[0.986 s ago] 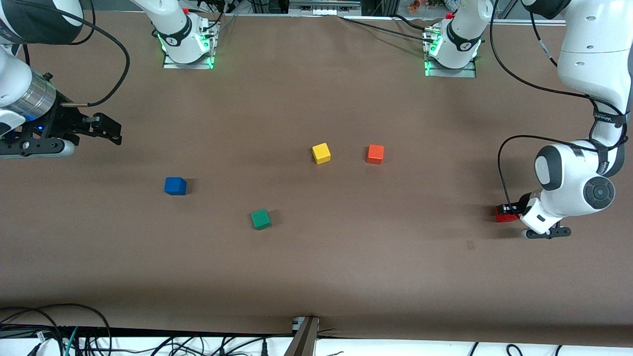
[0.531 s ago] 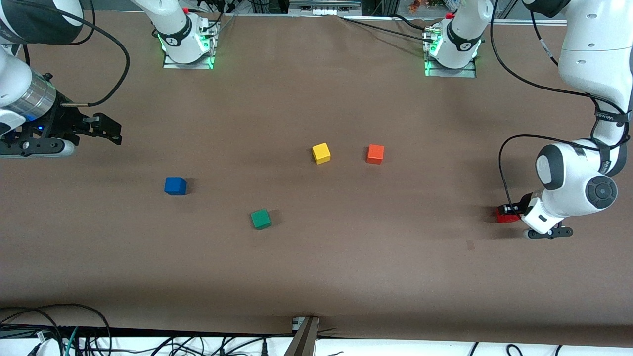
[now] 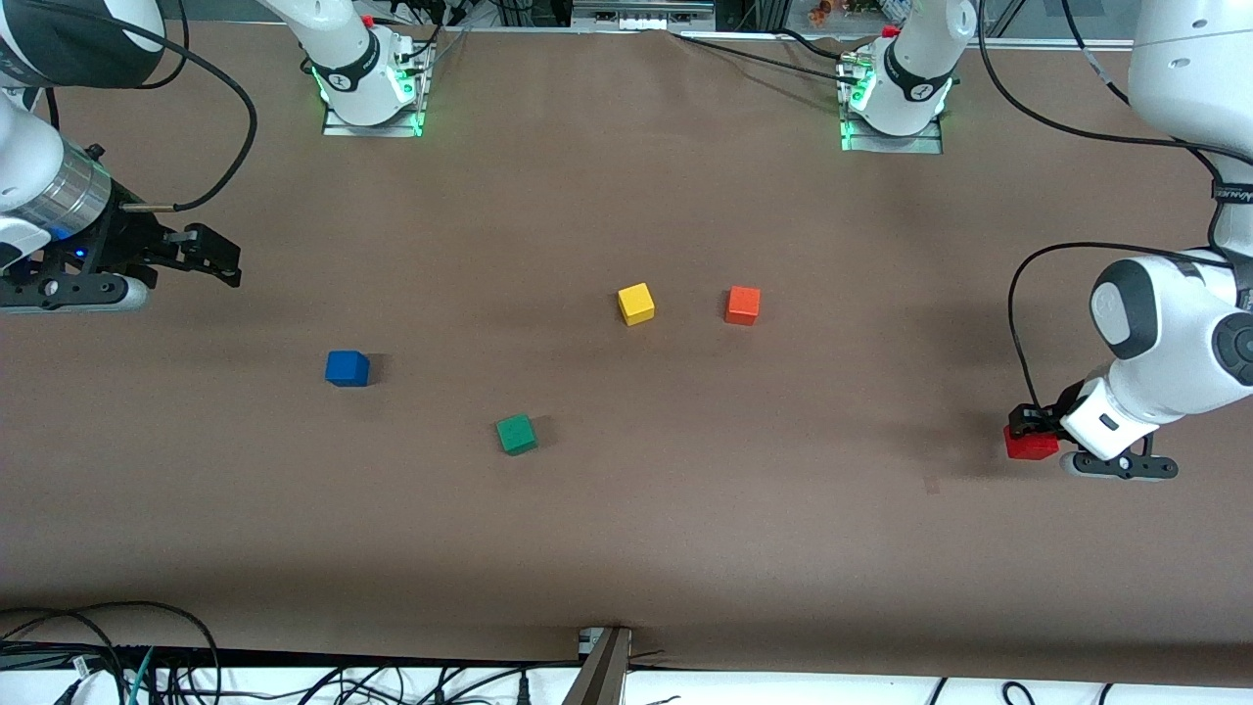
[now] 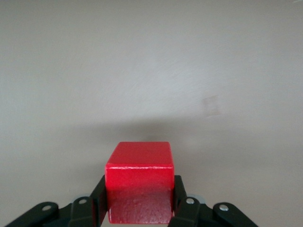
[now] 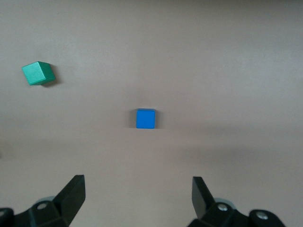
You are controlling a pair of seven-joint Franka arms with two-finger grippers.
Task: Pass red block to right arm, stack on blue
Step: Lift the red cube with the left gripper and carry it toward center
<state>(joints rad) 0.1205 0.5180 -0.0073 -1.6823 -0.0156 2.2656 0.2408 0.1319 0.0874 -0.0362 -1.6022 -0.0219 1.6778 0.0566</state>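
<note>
5 cubes (image 3: 635, 304); 1 red block (image 3: 1030, 446) gripped.

Red block (image 4: 138, 170): painted finish, top face smooth with a slight sheen, side face finely pebbled. Blue block (image 5: 146, 118) and green block (image 5: 38, 73): even, matt colour. Table (image 3: 626, 529): covered in brown matt sheet, smooth, faintly scuffed. Right arm (image 3: 34, 186): glossy white shell, polished metal cuff. Left gripper (image 4: 138, 208): fingers (image 4: 182, 208) matt black, with bright metal pins.

Left pincer's rear parts cut off at frame edge; red block (image 4: 139, 182) underside hidden.
</note>
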